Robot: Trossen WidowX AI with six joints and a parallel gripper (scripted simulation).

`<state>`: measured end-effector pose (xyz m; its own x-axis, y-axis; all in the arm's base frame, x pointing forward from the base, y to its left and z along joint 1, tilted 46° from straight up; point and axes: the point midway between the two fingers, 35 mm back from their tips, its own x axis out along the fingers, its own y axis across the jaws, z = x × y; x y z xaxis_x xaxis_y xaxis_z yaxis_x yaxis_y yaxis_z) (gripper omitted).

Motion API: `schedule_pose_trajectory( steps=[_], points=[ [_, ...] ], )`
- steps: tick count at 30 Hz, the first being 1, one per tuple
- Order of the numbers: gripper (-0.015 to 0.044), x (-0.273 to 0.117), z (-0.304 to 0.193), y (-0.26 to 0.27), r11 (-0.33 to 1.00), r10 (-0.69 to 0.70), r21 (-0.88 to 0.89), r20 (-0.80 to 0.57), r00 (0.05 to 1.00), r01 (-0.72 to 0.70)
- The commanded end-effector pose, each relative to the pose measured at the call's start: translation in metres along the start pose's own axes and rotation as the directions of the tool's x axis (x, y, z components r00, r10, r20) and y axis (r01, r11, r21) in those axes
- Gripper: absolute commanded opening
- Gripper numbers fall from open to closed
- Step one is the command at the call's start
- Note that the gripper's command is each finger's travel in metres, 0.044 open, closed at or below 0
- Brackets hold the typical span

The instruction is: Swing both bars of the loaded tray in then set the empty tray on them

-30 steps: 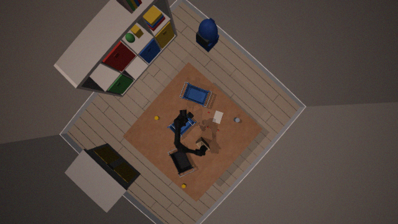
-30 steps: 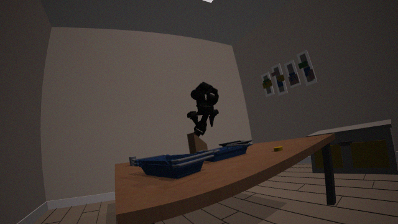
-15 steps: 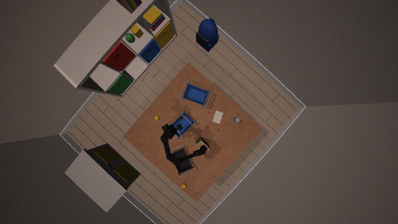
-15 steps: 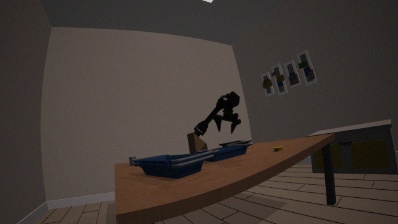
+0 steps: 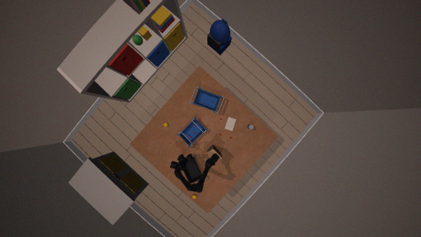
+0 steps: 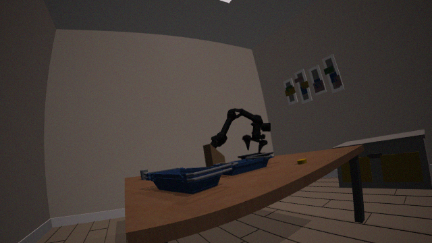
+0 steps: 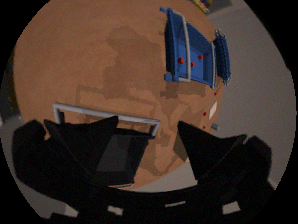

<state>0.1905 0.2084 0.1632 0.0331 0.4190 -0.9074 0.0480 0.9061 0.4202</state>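
The loaded blue tray (image 5: 197,131) (image 7: 202,44) holds red blocks (image 5: 194,133) (image 7: 181,60). One wire bar (image 7: 188,45) lies across its top; the other (image 7: 213,65) lies across near the opposite end. A dark empty tray (image 5: 191,168) (image 7: 120,155) stands beside it, near the arm's base; a bar (image 7: 107,114) stands out past its end. Another empty blue tray (image 5: 207,99) (image 6: 187,183) stands farther off with its bars out over its ends. My gripper (image 6: 254,150) (image 7: 148,121) is open and empty above the dark tray, by that bar. The fingers partly hide this tray in the wrist view.
Loose red blocks (image 5: 220,134), a white card (image 5: 230,124) and a grey cylinder (image 5: 250,127) lie beyond the trays. Yellow discs (image 5: 165,124) (image 5: 194,197) lie near the table's edge. The arm's base stands by a tan block (image 6: 212,156).
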Motion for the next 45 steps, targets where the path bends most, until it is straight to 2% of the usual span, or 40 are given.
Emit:
schedule_pose_trajectory(
  steps=[1,7,14,23,45],
  points=[
    [0.0440,-0.007,-0.047,0.011,0.997,0.062,0.036,0.034,0.997,-0.064],
    [0.0440,-0.015,-0.119,0.011,0.971,0.209,0.113,0.020,0.978,-0.210],
    [0.0440,-0.021,-0.181,-0.006,0.904,0.379,0.245,-0.080,0.922,-0.350],
    [0.0440,-0.016,-0.183,-0.004,0.902,0.383,0.249,-0.084,0.920,-0.352],
    [0.0440,0.048,-0.188,0.023,0.903,0.380,0.251,-0.086,0.921,-0.349]
  ],
)
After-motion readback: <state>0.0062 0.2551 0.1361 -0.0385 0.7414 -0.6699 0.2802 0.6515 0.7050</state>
